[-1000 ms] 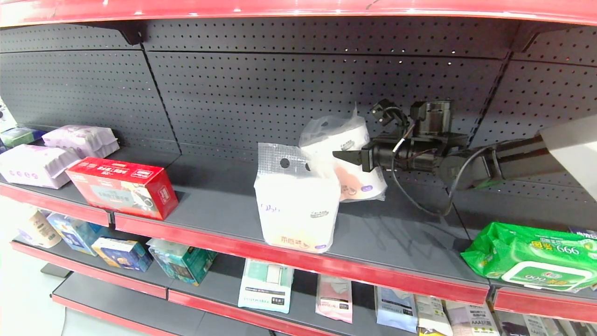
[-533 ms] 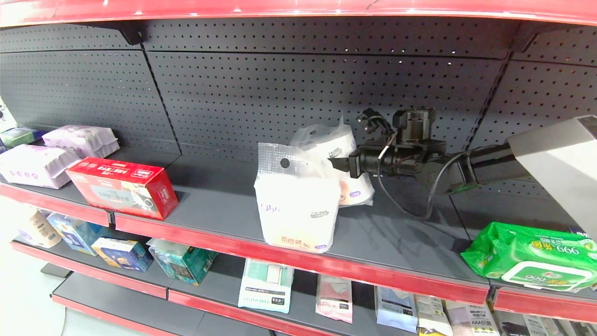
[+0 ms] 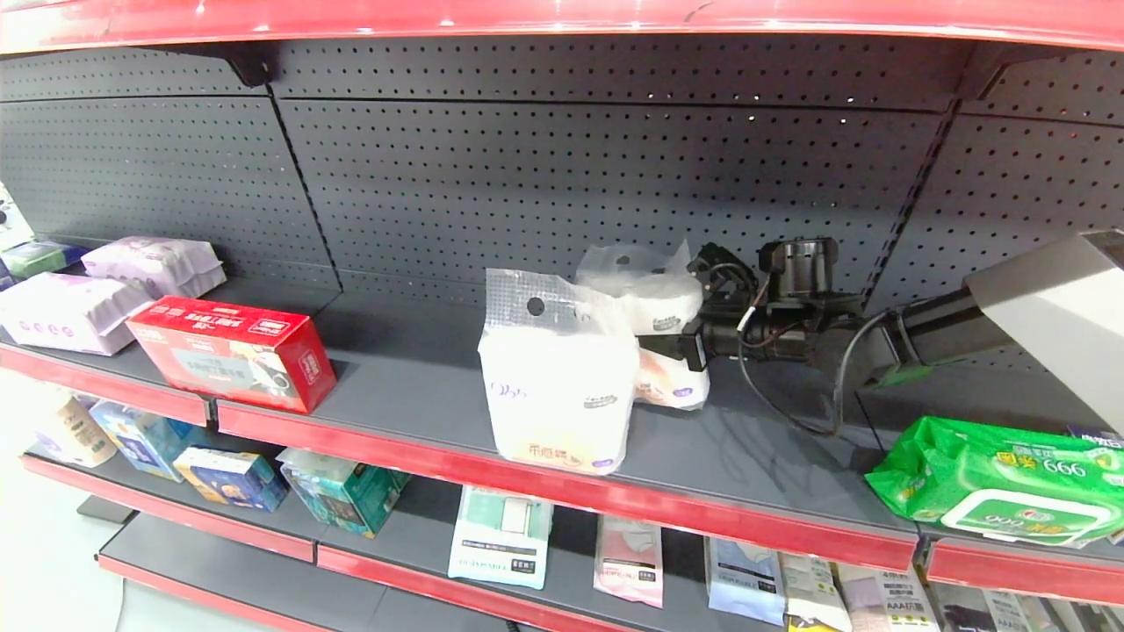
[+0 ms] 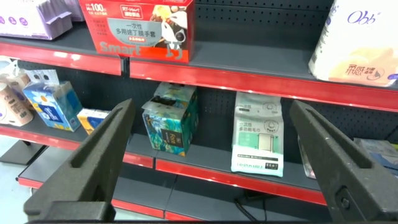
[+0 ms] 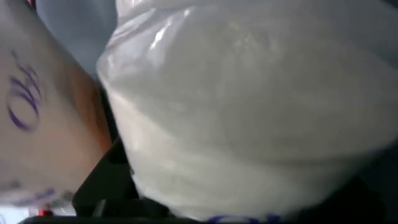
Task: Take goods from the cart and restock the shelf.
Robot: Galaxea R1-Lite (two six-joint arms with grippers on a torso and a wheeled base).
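Tissue pack (image 3: 652,307) is still being lowered to the shelf (image 3: 413,377) mid-frame, right gripper (image 3: 683,347) clamped on it, so it isn't ready for releasing. Left gripper (image 4: 211,106) hangs wide open, empty.

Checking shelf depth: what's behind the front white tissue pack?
A second tissue pack, held by the right gripper. The front pack covers its left side, so any contact can't be seen.

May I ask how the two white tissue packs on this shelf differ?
The front pack stands free near the shelf's red edge; the rear pack sits farther back, in the right end effector. The front pack's hang tab stands flat; the rear pack's top is crumpled. Both are white tissue in clear wrap.
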